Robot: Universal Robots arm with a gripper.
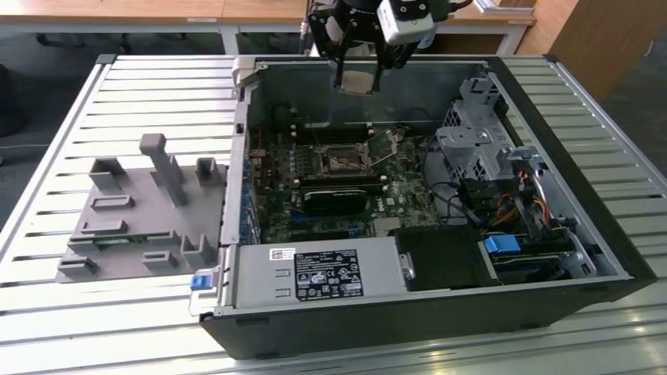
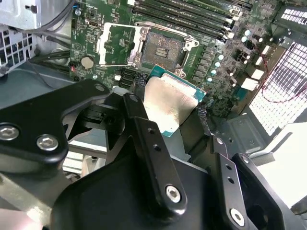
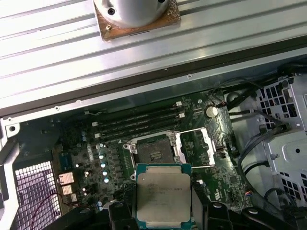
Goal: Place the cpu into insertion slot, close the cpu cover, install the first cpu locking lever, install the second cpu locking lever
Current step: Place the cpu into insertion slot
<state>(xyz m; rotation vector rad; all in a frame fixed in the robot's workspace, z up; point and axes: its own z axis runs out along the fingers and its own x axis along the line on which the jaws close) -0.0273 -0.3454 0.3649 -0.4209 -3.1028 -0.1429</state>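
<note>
My gripper [image 1: 357, 76] hangs above the back of the open computer case, shut on the cpu [image 1: 357, 83]. In both wrist views the cpu [image 3: 163, 194] [image 2: 170, 103] is a silver-topped square chip pinched by its edges between the black fingers [image 2: 148, 143]. It is held in the air, tilted, well above the motherboard. The insertion slot [image 3: 153, 151] [image 2: 163, 48] [image 1: 342, 162] lies bare, a dark square with a metal rim. The cpu cover [image 3: 194, 146] [image 2: 115, 45] is swung open beside the slot.
The case walls [image 1: 245, 117] ring the motherboard. A drive cage [image 1: 474, 148] with cables stands on the exterior view's right, and a power supply [image 1: 312, 273] at the front. Memory slots [image 3: 139, 122] run beside the socket. A grey fixture [image 1: 146, 211] sits on the slatted table.
</note>
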